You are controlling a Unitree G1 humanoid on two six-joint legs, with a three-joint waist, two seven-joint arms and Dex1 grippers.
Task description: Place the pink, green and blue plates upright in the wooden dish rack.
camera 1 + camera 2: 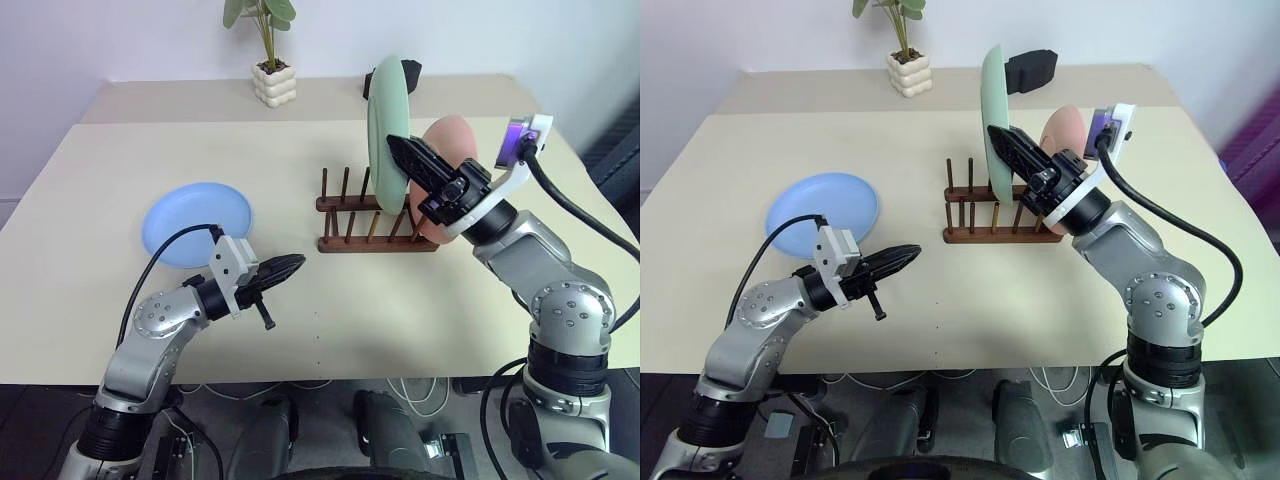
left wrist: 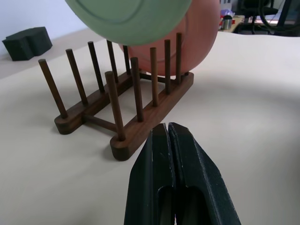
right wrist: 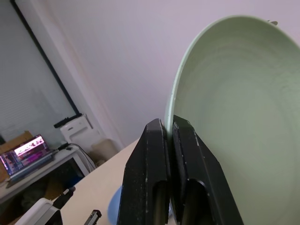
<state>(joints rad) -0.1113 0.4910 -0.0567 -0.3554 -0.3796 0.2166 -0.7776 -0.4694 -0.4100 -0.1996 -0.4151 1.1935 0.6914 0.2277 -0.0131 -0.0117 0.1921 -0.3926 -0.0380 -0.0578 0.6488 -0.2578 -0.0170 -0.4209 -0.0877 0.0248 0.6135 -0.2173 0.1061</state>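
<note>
Nearest me, my left hand (image 1: 285,268) hovers closed and empty above the tabletop (image 1: 90,300), while my right hand (image 1: 402,152) grips the green plate (image 1: 383,110) upright over the wooden rack (image 1: 375,243).

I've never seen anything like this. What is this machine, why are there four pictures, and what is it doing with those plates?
It is a two-armed robot, and each arm ends in a hand with two black fingers. Two pictures come from cameras in its head, looking down over a beige table. The other two come from a camera on each wrist, looking along that hand's fingers.

On the table stands a wooden dish rack with upright pegs. A pink plate already stands in it. A blue plate lies flat on the table. Farther back are a small potted plant and a black block.

The right hand is shut on the rim of a green plate, holding it upright above the rack. The left hand is shut and holds nothing.
</note>
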